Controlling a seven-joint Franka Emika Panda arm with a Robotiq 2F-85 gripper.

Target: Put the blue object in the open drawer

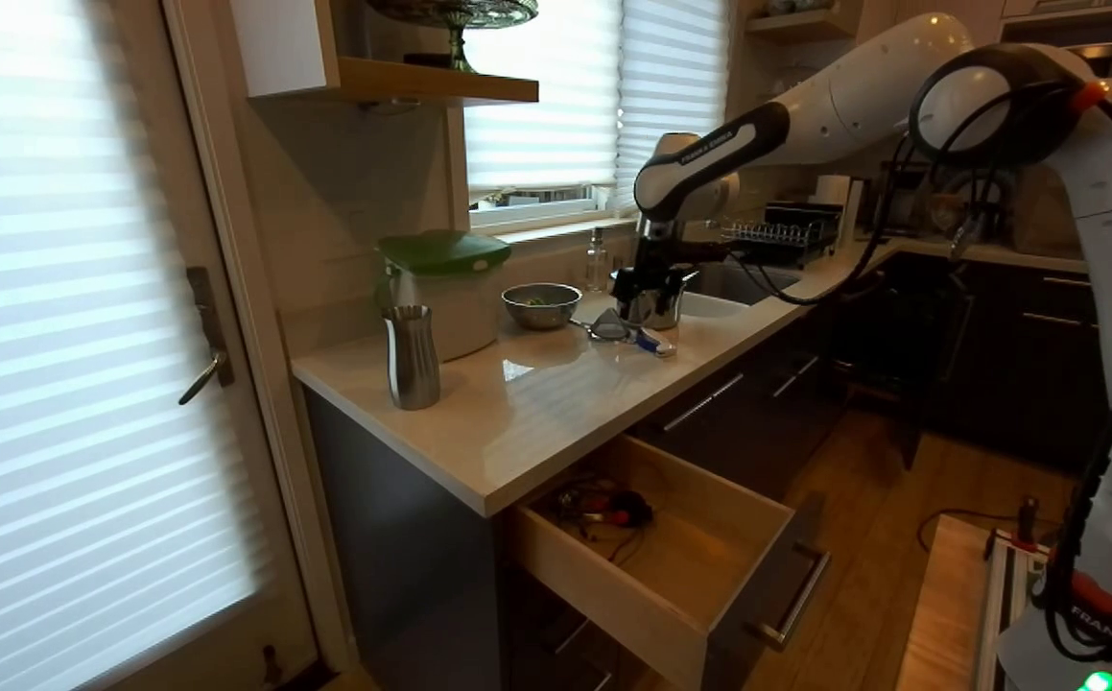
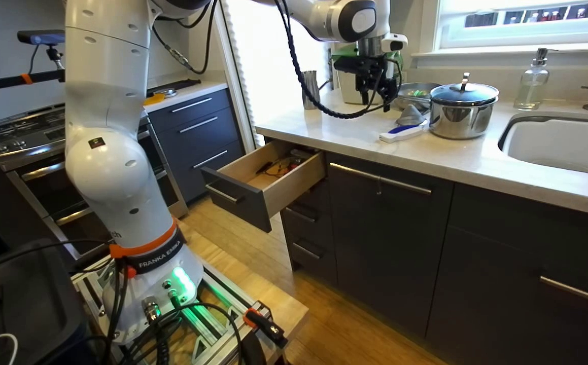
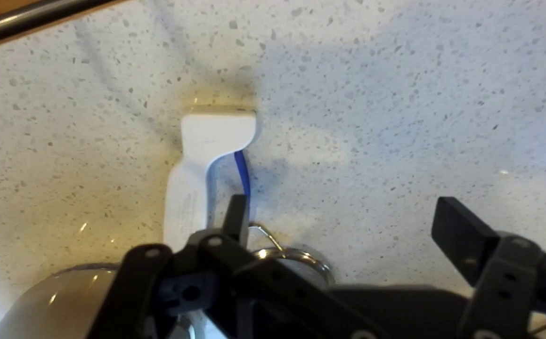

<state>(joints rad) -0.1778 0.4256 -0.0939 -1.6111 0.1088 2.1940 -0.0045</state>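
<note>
Hanging above the table point(image 3: 371, 117) with the fingers point(image 3: 463, 238) wide apart, clamped on nothing. Looks like the approach, short of any grasp. Below the fingers, find the blue object point(image 2: 403, 130), part white, lying on the table outside the gap, partly hidden by one finger in the wrist view. Probably calls next for a sideways shift to bring it between the fingers, then lowering and closing, with care not to catch the strainer point(image 1: 606, 326) just beside it. Could also bump the pot point(image 2: 461, 119), close by the fingers; cannot tell its contents under the lid point(image 2: 463, 95). A little farther from the fingers, see the bowl point(image 1: 542, 315), holding something green point(image 2: 418, 93), too small to name. Beyond that, note the bin point(image 1: 460, 307) with its green cover point(image 1: 445, 251) on, contents out of sight, then the canister point(image 1: 414, 360), upright, inside not shown. Well apart from the fingers and lower, come to the open drawer point(image 1: 704, 542), holding a black-and-red tangle point(image 1: 627, 511) toward the back. Should have room for the drop on the bare wood nearer the front, once lifted over the table's edge.
</note>
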